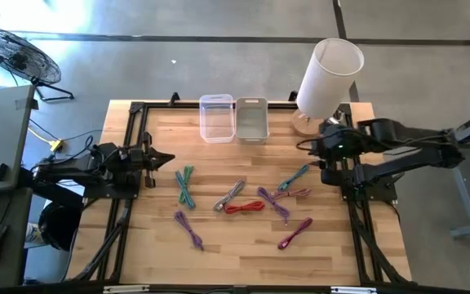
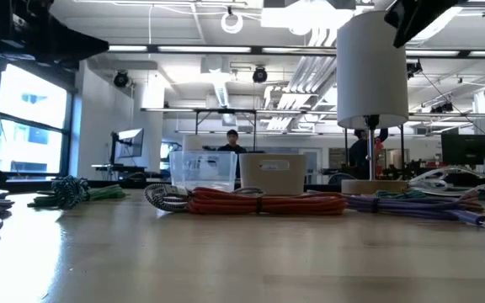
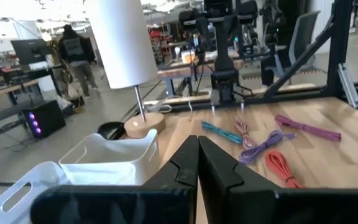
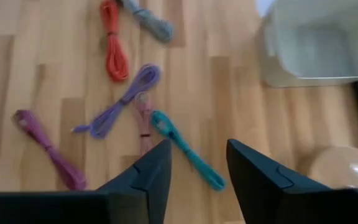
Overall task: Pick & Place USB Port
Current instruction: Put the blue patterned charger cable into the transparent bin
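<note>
Several bundled USB cables lie flat on the wooden table (image 1: 243,253): green (image 1: 186,186), grey (image 1: 231,194), red (image 1: 245,207), two purple (image 1: 189,229) (image 1: 273,202), teal (image 1: 294,177), pink (image 1: 298,193) and magenta (image 1: 294,233). My right gripper (image 4: 197,149) hangs open at the table's right side, above the teal cable (image 4: 185,149), tilted downward, with nothing between its fingers. My left gripper (image 3: 197,142) is shut and empty at the table's left edge (image 1: 166,159), pointing level across the table.
A clear bin (image 1: 216,118) and a white bin (image 1: 251,119) stand side by side at the far edge. A white-shaded lamp (image 1: 326,75) on a round wooden base stands at the far right corner. People move in the room beyond the table.
</note>
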